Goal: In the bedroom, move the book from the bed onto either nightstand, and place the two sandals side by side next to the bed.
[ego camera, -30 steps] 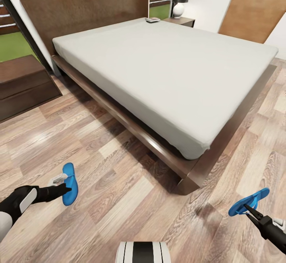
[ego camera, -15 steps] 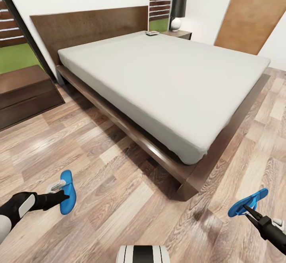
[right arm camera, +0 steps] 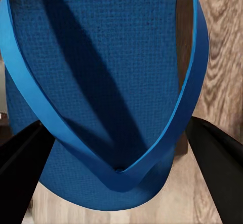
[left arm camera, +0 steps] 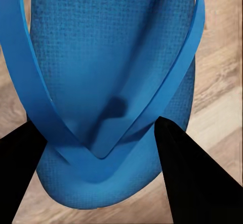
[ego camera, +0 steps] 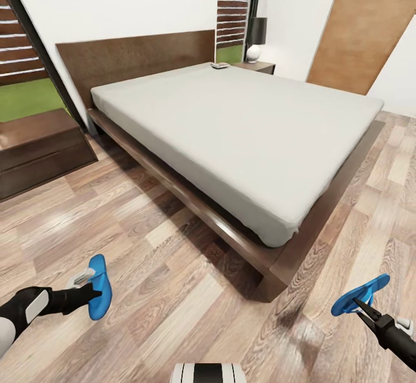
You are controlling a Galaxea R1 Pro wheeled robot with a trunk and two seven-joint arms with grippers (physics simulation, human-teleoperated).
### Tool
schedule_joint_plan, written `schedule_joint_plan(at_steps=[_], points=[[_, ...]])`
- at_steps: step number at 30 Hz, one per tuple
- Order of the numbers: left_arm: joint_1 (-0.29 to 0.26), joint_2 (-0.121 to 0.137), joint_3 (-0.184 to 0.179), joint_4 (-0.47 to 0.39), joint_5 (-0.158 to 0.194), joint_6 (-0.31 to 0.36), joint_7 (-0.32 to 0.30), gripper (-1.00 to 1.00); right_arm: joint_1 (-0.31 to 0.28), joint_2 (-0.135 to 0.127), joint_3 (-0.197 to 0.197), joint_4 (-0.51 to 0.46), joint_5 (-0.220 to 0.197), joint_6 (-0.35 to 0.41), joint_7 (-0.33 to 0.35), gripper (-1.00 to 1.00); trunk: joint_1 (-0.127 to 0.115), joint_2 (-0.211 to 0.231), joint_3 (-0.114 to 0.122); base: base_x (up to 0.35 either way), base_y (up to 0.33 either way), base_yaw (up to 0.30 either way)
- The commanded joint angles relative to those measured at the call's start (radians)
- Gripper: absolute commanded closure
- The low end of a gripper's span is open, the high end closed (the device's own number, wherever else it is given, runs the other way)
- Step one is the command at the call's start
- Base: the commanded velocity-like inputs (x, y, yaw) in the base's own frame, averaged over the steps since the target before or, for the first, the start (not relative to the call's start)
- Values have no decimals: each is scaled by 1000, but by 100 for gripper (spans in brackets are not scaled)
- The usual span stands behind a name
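I hold one blue sandal (ego camera: 99, 287) in my left gripper (ego camera: 91, 293), shut on it low at the head view's left, above the wood floor. The other blue sandal (ego camera: 359, 295) hangs in my right gripper (ego camera: 359, 304), shut on it at the lower right. Each wrist view shows its sandal (left arm camera: 109, 82) (right arm camera: 101, 92) close up, black fingers (left arm camera: 190, 176) (right arm camera: 217, 158) at the thong straps. The bed (ego camera: 231, 111) with its grey mattress lies ahead. The book (ego camera: 220, 65) rests at the mattress's far corner by the headboard. One nightstand (ego camera: 257, 67) stands beyond it, another nightstand (ego camera: 37, 149) at the left.
A black-shaded lamp (ego camera: 255, 39) stands on the far nightstand. A brown door (ego camera: 361, 25) is at the right wall. Open wood floor (ego camera: 173, 267) stretches between me and the bed's near corner (ego camera: 268, 279). Windows flank the headboard.
The whole head view has shifted: the bed looks lower and farther, more wall shows. Both grippers keep their sandals, in almost the same places in the picture.
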Motion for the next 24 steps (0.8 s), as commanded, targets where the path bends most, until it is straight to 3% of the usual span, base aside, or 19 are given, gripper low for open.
schedule_joint_plan(at_steps=[1, 8, 11, 14, 20, 24], points=[[2, 1, -9, 5, 8, 5, -18, 100, 0, 0, -5, 0, 1, 11, 3, 100, -1, 0, 3, 0, 0, 0], [6, 7, -8, 55, 7, -1, -90, 100, 0, 1, -4, 0, 2, 11, 1, 100, -4, 2, 30, 0, 0, 0], [6, 8, -7, 104, 7, -30, -164, 100, 0, 17, -3, -1, 1, 11, -15, 100, -5, 2, 42, 0, 0, 0], [6, 11, -6, 167, 7, -92, -303, 100, 0, 31, -2, -5, -1, 8, -41, 100, -6, 3, 54, 0, 0, 0], [11, 16, -7, 196, 12, -135, -447, 100, 0, 42, -2, -9, -2, 7, -81, 100, -9, 4, 77, 0, 0, 0], [19, 14, -7, 201, 54, -145, -541, 100, 0, 44, -2, -10, -3, 7, -90, 100, -11, 5, 92, 0, 0, 0]])
